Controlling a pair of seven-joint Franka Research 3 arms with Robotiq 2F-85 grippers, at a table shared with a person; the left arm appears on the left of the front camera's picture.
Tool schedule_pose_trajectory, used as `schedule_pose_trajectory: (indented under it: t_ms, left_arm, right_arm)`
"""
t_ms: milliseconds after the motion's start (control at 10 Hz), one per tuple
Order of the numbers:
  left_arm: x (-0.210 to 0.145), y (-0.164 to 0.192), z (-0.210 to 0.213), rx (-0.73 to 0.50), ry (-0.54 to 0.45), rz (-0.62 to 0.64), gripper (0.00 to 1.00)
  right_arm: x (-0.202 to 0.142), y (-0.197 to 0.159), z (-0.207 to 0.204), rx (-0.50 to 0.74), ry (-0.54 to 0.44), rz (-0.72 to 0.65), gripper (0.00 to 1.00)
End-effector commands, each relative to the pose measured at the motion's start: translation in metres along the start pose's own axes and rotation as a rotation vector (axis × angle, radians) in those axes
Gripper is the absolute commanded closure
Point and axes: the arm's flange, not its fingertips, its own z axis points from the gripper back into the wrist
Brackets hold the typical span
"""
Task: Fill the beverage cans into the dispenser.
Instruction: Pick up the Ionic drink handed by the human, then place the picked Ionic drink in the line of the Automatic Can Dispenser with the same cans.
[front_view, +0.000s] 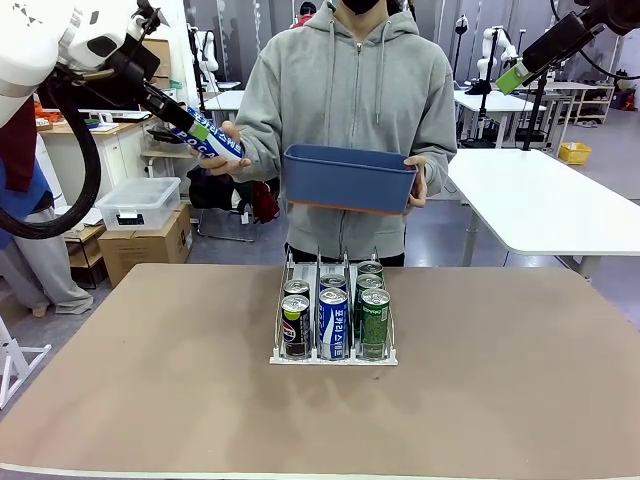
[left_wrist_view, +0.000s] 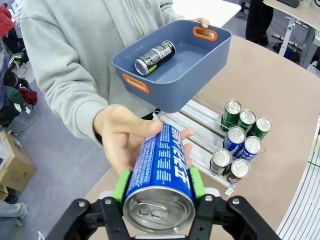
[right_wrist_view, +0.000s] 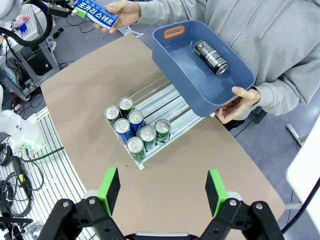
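Bright, even overhead room light. Soft, short shadows on brown flat table (front_view: 150, 380) just beside clear wire-divided can rack (front_view: 335, 360). Silver tops of slim drink cans (front_view: 333, 312) in rack glint mildly. Wrist views bow at edges.

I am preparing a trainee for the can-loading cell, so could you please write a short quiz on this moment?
1. True or false: the left claw is shut on a blue can that the person's hand also touches.
2. How many cans stand in the dispenser? A) five B) seven C) nine
3. Fill in: the blue bin holds one ___ can.

Key: 1 true; 2 B; 3 black.
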Motion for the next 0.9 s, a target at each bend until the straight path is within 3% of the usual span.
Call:
schedule_pose_trajectory:
  t_ms: [0,100,800]
  left_arm:
    - [0.0002,-0.0016,0.004,0.002,0.01,-0.002,1.0]
    - [0.0014,-0.0014,0.0042,-0.057,-0.014,0.005,0.63]
    - [0.0004,-0.0016,0.0006,-0.012,0.004,-0.003,0.63]
  right_arm:
    - [-0.0009,0.0002,0.0011,0.007,0.006,-0.001,0.09]
    - [-0.0009,0.0002,0.0011,0.007,0.006,-0.001,0.09]
    - [-0.0009,0.0002,0.0011,0.007,0.006,-0.001,0.09]
